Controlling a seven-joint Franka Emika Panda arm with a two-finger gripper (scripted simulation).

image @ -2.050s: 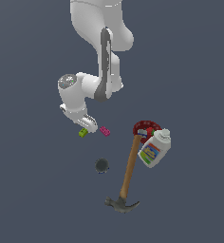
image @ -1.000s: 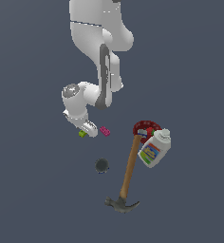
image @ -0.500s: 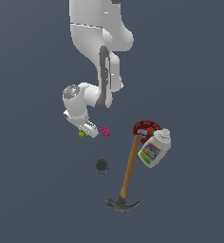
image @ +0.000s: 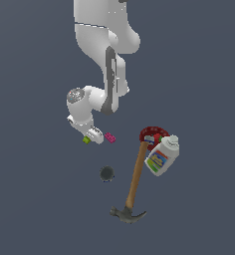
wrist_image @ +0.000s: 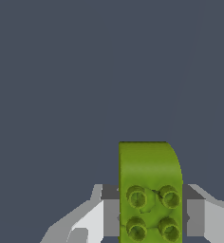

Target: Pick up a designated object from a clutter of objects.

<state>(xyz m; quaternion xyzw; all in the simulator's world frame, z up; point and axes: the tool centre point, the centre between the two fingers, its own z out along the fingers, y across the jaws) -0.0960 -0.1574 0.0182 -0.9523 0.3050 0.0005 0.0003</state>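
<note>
Now down among the clutter, low over the floor at the exterior view's left of the pile: gripper (image: 92, 135) straddling the green brick (image: 86, 140). Seen from the wrist: green brick (wrist_image: 150, 192) sitting squarely between the two fingers (wrist_image: 109, 211), one grey pad flush against each long side, four studs facing the camera, long axis running straight out from the palm and away past the fingertips. Jaws drawn in onto the brick's flanks, so pinching it rather than spread, judging by the absence of any gap on either side. Whether already lifted off the floor or resting on it: cannot tell from either view.

Coming move, as a judgement: straight up, no sideways drift, since the pink brick (image: 110, 137) lies just beside the gripper toward the exterior view's right and could be nudged.

Count of what lies about: one green brick, one pink brick, one dark ball (image: 107, 173) nearer than the gripper, one hammer (image: 133, 185) with wooden handle slanting from the red round item (image: 151, 134) down to its steel head, one white bottle (image: 162, 156) leaning against that handle's far end. One arm only, so no choice of hand.
</note>
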